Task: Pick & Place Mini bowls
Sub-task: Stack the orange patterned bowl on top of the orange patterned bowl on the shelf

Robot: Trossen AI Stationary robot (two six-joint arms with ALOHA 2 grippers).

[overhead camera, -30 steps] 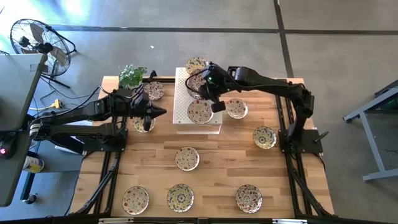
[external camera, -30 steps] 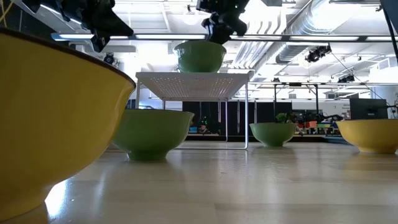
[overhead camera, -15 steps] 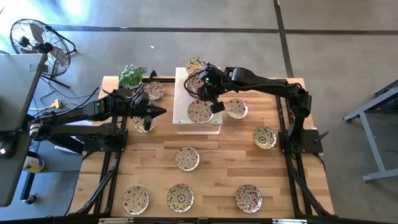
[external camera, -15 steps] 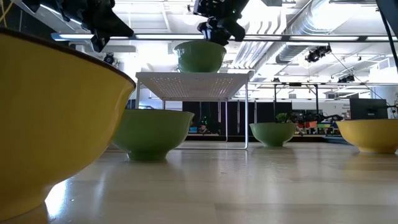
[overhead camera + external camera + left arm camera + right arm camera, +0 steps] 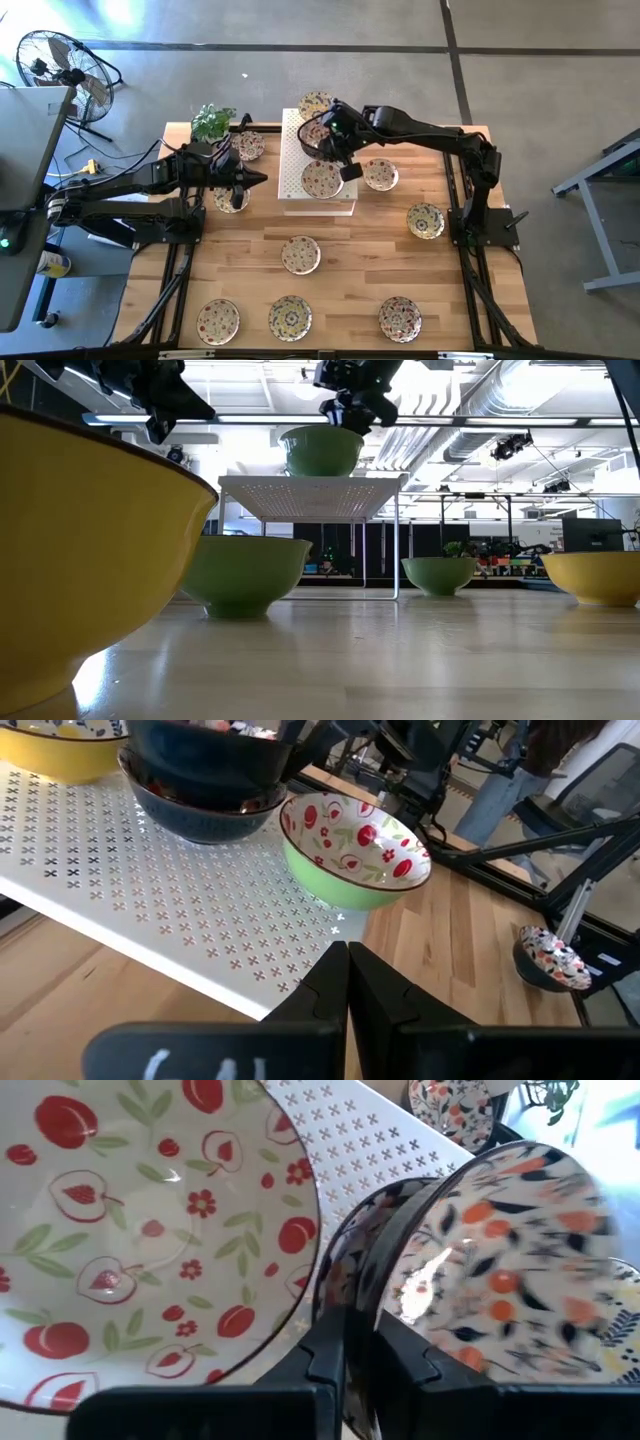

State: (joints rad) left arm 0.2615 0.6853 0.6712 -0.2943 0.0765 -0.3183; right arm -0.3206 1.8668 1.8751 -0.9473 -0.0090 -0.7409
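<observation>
My right gripper [image 5: 335,140] is over the white perforated rack [image 5: 292,190], shut on a dark mini bowl [image 5: 490,1250] with an orange and dark leaf pattern inside. That bowl [image 5: 200,745] sits nested in a second dark bowl [image 5: 205,805] on the rack. A green cherry-patterned bowl [image 5: 355,850] stands on its base on the rack's near part, and a yellow one [image 5: 60,750] stands farther back. My left gripper [image 5: 348,980] is shut and hovers off the rack's left edge [image 5: 262,180], touching nothing. My right gripper pinches the dark bowl's rim [image 5: 385,1270], one finger [image 5: 335,1350] outside the wall and the other [image 5: 405,1350] inside. The fingers come from above, slanting down. The bowl is tilted, its lower part inside the second dark bowl; whether the two touch I cannot tell.
More mini bowls stand on the wooden table: beside the rack [image 5: 380,174], on the right [image 5: 426,220], in the middle [image 5: 301,254], along the near edge [image 5: 218,320] [image 5: 290,317] [image 5: 399,317], and under my left arm [image 5: 232,197]. A potted plant [image 5: 212,122] stands at the far left corner.
My right gripper, still shut on the dark bowl's rim, has dipped a little over the rack. My left arm has kept still.
</observation>
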